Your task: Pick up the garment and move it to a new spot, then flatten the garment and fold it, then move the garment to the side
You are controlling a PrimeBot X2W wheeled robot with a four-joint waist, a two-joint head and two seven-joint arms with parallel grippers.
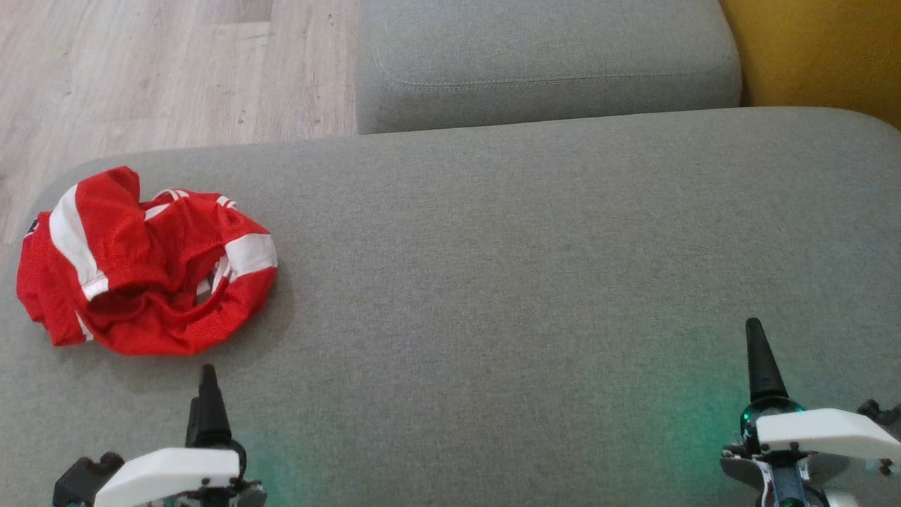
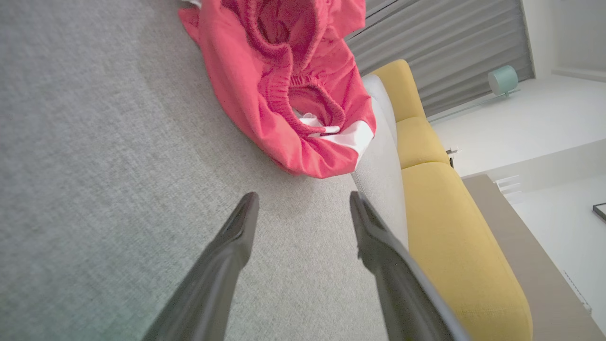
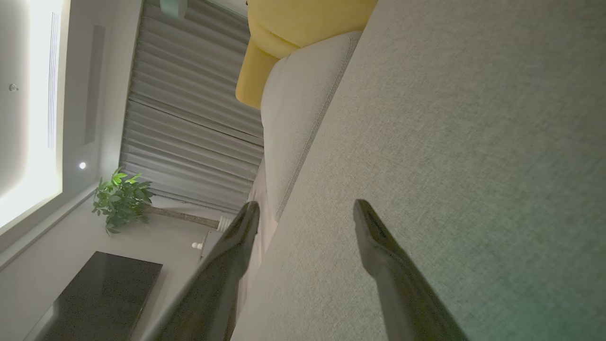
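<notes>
- Crumpled red mesh garment with white stripes (image 1: 148, 267): lies in a loose heap on the wide grey fabric sofa seat (image 1: 535, 282), at the seat's left end, close to its rounded left edge. Nothing holds it.
- Left wrist view of the garment (image 2: 284, 94): folds are bunched, with a gathered elastic edge turned up and a white patch at the end nearest the seat's edge.
- Left gripper (image 1: 203, 384): at the lower left of the head view, dark fingers pointing up at the garment's near edge. It is just short of the fabric and not touching it.
- Left gripper in its own wrist view (image 2: 303, 196): jaws spread wide, bare grey upholstery between the two fingers, nothing gripped. The garment sits just beyond the tips.
- Right gripper (image 1: 754, 331): at the lower right of the head view, well apart from the garment, above bare seat.
- Right gripper in its own wrist view (image 3: 307, 204): jaws spread wide and empty. One finger is over the seat, the other past its edge.
- Faint green glow on the upholstery beside each gripper.
- Second grey cushion block (image 1: 542, 63): beyond the seat's far edge, with a stitched seam along its front.
- Mustard-yellow upholstered section (image 1: 816, 49): to the right of that block.
- Pale wood-plank floor (image 1: 162, 70): beyond the seat on the left.
- Room background in the right wrist view: grey pleated curtain (image 3: 189, 118), green potted plant (image 3: 120, 199), dark TV screen on the wall.
</notes>
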